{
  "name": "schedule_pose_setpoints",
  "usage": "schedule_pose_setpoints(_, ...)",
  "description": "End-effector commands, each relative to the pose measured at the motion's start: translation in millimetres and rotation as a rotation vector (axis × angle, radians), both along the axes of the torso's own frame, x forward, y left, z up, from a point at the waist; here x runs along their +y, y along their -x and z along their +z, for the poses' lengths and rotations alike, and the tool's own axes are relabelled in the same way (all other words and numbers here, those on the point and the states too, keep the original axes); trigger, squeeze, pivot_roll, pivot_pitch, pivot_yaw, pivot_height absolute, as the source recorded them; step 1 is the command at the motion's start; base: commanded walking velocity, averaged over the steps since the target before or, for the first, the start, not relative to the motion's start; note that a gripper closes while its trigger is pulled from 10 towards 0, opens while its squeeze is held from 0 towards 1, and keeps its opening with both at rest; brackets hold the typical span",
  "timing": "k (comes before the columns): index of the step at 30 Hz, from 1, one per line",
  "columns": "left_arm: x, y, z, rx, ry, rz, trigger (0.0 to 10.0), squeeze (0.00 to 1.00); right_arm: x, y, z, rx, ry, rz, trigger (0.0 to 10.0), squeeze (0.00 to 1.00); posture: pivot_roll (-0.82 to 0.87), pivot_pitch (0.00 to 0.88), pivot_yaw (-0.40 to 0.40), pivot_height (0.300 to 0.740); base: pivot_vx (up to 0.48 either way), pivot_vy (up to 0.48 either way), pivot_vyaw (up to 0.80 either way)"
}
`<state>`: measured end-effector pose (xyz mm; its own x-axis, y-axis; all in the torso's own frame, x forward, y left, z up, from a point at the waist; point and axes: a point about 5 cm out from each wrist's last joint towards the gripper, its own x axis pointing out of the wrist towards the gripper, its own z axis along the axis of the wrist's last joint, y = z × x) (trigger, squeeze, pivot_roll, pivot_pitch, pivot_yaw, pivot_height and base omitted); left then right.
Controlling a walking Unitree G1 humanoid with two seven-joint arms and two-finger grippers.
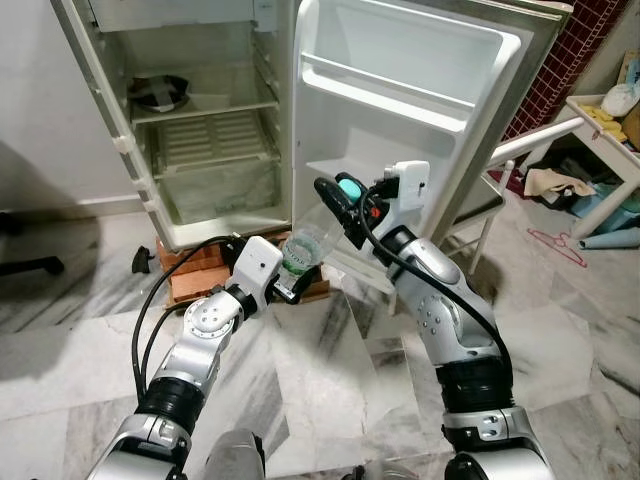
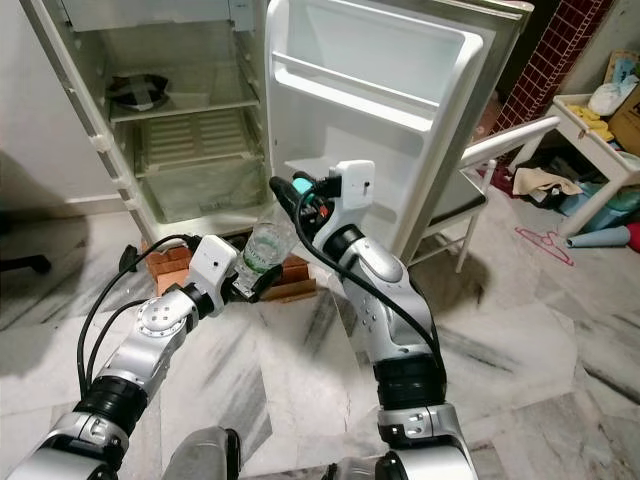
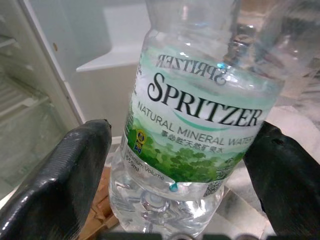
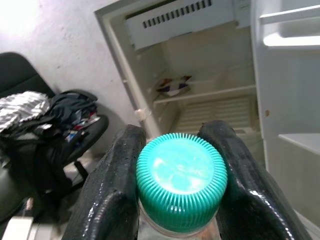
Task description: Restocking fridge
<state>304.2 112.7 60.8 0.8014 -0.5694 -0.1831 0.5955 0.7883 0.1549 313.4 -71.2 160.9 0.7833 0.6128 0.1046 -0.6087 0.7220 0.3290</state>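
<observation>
A clear Spritzer water bottle [image 1: 305, 248] with a green label and a teal cap [image 4: 181, 182] hangs tilted in front of the open fridge [image 1: 210, 130]. My left gripper [image 1: 292, 280] is open around the bottle's lower body, one black finger [image 3: 65, 170] on each side of the label [image 3: 195, 130]. My right gripper [image 1: 345, 195] is shut on the cap end, which sits between its two fingers [image 4: 120, 175]. The bottle is level with the lowest shelf [image 1: 335, 165] of the open fridge door [image 1: 400, 80].
The fridge stands on red bricks [image 1: 195, 265] on a marble floor. A dark item [image 1: 160, 92] lies on its upper shelf. To the right are a white chair frame [image 1: 500, 170], a cluttered table [image 1: 600, 130] and a red hanger [image 1: 560, 245].
</observation>
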Motion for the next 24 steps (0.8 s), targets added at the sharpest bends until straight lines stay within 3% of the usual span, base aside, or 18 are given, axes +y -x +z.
schedule_pose_setpoints(1,13.3,-7.7,5.1,-0.026,-0.014,0.071,10.0,0.0,3.5,6.3,4.5,-0.018,-0.006,0.067,10.0,0.0,0.05,0.003,-0.042,0.74,0.0,0.0,0.0)
schedule_pose_setpoints(11,15.3,-8.2,3.4,-0.033,-0.014,0.082,10.0,0.0,-4.4,5.1,2.8,-0.014,0.017,0.061,10.0,0.0,0.04,0.002,-0.046,0.74,0.0,0.0,0.0)
schedule_pose_setpoints(17,21.0,-0.7,3.1,-0.03,0.011,0.094,10.0,0.0,-12.1,0.8,1.6,-0.062,0.067,-0.079,10.0,0.0,0.04,0.008,-0.036,0.74,0.0,0.0,0.0)
schedule_pose_setpoints(19,36.4,11.9,0.7,-0.012,0.049,0.148,10.0,0.0,-19.1,2.1,-0.8,-0.111,0.118,-0.143,10.0,0.0,0.04,0.016,-0.031,0.74,0.0,0.0,0.0)
schedule_pose_setpoints(24,53.8,34.4,-4.7,0.013,0.07,0.196,10.0,0.0,-34.9,4.6,-8.9,-0.127,0.153,-0.281,10.0,0.0,0.06,0.032,-0.033,0.74,0.0,0.0,0.0)
